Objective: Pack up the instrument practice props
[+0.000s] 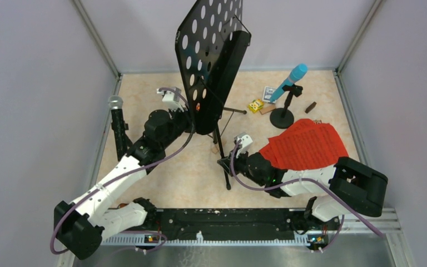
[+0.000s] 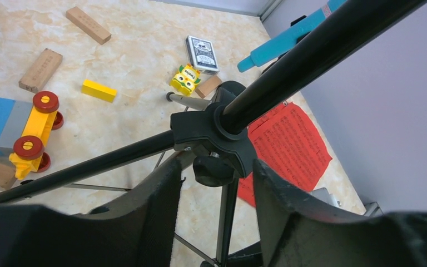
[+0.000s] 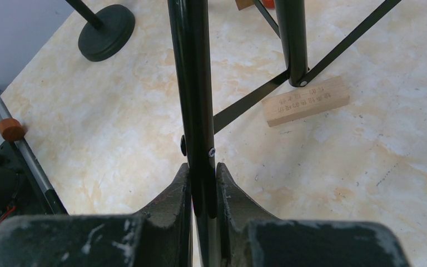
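Observation:
The black hole-punched music desk [image 1: 208, 55] stands tilted on its tripod mid-table. My right gripper [image 1: 231, 158] is shut on one tripod leg [image 3: 194, 83], which runs up between its fingers [image 3: 203, 178]. My left gripper [image 1: 186, 119] is open, its fingers on either side of the tripod's hub knob [image 2: 212, 169], below the hub [image 2: 217, 133]. The red sheet-music pages [image 1: 306, 146] lie on the table behind my right arm. The blue microphone [image 1: 290, 80] sits in a round-based holder [image 1: 282, 118] at the back right. The black silver-headed microphone [image 1: 117, 119] stands at the left wall.
A colourful toy vehicle [image 2: 25, 130], wooden blocks [image 2: 40, 69], a yellow block [image 2: 98, 90], a small yellow toy [image 2: 184, 79] and a card deck [image 2: 202, 54] lie behind the stand. A wooden block [image 3: 306, 101] lies by a tripod leg. Walls close in on three sides.

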Available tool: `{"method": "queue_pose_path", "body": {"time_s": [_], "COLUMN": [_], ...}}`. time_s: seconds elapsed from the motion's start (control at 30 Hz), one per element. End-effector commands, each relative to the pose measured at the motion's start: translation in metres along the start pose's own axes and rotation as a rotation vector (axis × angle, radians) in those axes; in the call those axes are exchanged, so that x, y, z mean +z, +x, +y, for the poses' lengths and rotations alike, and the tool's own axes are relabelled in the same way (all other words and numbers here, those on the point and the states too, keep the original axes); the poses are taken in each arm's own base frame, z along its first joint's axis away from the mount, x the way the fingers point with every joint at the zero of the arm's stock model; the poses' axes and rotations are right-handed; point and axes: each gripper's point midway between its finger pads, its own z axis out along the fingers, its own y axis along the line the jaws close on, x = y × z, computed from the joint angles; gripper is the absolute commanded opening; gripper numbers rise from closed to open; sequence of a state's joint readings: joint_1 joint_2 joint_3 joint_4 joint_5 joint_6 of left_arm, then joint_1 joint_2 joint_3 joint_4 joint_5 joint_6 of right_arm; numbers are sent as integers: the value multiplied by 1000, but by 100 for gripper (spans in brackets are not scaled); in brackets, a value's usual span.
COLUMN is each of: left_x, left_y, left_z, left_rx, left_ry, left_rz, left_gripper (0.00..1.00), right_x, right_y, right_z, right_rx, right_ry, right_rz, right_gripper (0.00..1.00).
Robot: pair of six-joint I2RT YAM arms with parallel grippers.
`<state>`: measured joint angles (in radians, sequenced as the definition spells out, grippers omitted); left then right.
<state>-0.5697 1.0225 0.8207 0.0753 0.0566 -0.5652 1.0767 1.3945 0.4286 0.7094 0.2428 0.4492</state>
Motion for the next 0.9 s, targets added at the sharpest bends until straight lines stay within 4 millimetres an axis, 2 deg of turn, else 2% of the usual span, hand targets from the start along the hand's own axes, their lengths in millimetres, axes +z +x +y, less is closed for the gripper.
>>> {"method": "queue_pose_path", "body": {"time_s": [0.0, 0.13, 0.2, 0.33, 0.63, 0.77, 0.87], "left_x": [-5, -3, -3, -2, 1, 3, 4], "left_y": [-15, -14, -13, -12, -4, -2, -3], "left_z": [-11, -8, -8, -9, -5, -5, -4], "left_rx": [-12, -18, -19, -22, -28, -28, -34], "left_ry": [43, 33, 32, 36, 32, 33, 26], "left_rz": [-56, -56, -52, -46, -25, -16, -18], "left_gripper": [52, 39, 35, 43, 44, 36, 22], "right_x": [2, 3, 3, 3, 5, 5, 5], "right_y": [-15, -16, -16, -15, -13, -13, -13], "right_z": [-6, -6, -6, -6, -6, -7, -6], "right_rx": [99, 102, 104, 105, 108, 107, 107], "right_ry": [59, 61, 61, 63, 61, 64, 62], "right_rz": [-39, -39, -39, -36, -30, -28, -29], "right_gripper": [0, 0, 0, 0, 0, 0, 0]}}
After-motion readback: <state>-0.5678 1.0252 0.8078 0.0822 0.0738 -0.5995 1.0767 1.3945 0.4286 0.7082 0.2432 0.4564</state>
